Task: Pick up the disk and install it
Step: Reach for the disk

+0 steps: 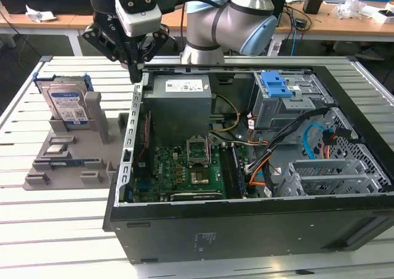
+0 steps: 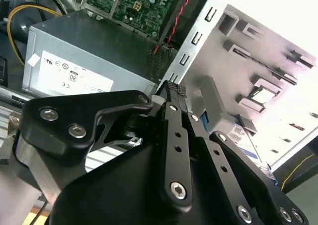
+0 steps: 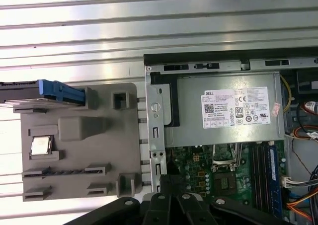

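Note:
The disk [image 1: 66, 101], silver with a blue-and-white label and a blue frame, stands upright on edge in a slot at the back of a grey holder [image 1: 74, 171] on the exterior view's left. From above in the first wrist view, the disk [image 3: 35, 95] is a thin strip with its blue frame end beside it. My gripper [image 1: 136, 76] hangs fingers-down over the open computer case's back corner nearest the holder, to the disk's right and apart from it. Its black fingers meet at the tips in both wrist views, gripper [image 2: 171, 88] and gripper [image 3: 171, 184], with nothing between them.
The open computer case [image 1: 246, 230] lies on a slatted metal table [image 1: 55, 223]. Inside are a grey power supply with a white label [image 1: 181, 97], the motherboard [image 1: 184, 171] and a grey drive cage with a blue latch [image 1: 275, 85]. The holder also carries a processor chip [image 3: 40, 145].

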Controlling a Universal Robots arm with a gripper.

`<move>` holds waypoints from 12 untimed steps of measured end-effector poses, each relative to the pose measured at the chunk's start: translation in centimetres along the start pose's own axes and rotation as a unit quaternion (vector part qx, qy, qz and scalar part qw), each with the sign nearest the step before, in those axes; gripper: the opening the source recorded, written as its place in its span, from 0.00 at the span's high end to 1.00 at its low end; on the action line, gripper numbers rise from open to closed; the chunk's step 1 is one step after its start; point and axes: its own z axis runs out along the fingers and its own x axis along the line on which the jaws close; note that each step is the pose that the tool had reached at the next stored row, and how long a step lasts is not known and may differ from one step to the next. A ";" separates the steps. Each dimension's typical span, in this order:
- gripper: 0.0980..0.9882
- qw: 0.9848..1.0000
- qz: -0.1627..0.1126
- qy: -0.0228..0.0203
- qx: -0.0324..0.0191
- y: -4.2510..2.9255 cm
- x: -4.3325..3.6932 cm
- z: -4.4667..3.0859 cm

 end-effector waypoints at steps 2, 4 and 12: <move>0.99 1.000 0.000 0.000 0.000 -0.03 0.42 -0.01; 0.99 1.000 0.000 0.000 0.000 -0.06 0.81 -0.02; 0.99 1.000 0.000 0.000 0.000 -0.19 2.59 -0.07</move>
